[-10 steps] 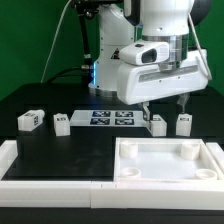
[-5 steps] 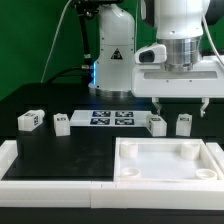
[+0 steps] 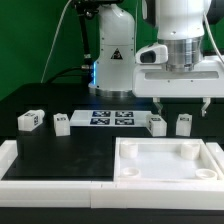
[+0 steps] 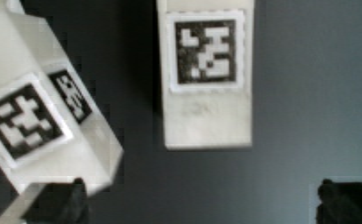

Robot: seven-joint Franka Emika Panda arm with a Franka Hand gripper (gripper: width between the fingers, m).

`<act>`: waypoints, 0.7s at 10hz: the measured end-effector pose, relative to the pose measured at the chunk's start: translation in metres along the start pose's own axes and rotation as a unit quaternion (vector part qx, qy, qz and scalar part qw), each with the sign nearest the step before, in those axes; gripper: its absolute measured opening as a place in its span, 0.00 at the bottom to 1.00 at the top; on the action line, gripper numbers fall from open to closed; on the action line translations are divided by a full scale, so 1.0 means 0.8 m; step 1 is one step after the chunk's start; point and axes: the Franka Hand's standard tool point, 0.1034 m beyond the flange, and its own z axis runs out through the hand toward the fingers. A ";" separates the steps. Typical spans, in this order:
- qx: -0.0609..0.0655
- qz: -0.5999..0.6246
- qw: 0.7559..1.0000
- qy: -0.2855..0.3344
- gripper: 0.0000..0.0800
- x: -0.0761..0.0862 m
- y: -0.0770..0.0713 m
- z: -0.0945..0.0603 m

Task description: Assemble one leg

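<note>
Four small white legs with black-and-white tags stand on the black table: two at the exterior view's left point(image 3: 31, 119) point(image 3: 62, 123) and two at its right point(image 3: 156, 123) point(image 3: 184, 122). My gripper point(image 3: 182, 106) hangs open and empty just above the right pair. In the wrist view one leg point(image 4: 210, 72) lies between the finger lines ahead of the gripper point(image 4: 204, 203), and another leg point(image 4: 45, 100) lies off to one side by a dark fingertip point(image 4: 57, 200). The large white tabletop point(image 3: 168, 175) with corner holes lies in front.
The marker board point(image 3: 112, 118) lies flat between the two pairs of legs. A white rail point(image 3: 50, 168) runs along the table's front and the exterior view's left side. The robot's base point(image 3: 112, 50) stands behind, before a green backdrop.
Since a second ago the wrist has turned from tilted to straight down, with the open fingers over the right pair of legs. The gripper has moved slightly to the right in the last half second.
</note>
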 end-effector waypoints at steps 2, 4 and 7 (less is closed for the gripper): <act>-0.004 -0.002 0.998 -0.065 0.81 0.007 -0.004 -0.002; -0.016 -0.015 0.985 -0.173 0.81 -0.005 0.002 -0.003; -0.027 -0.011 0.953 -0.301 0.81 -0.014 0.004 -0.001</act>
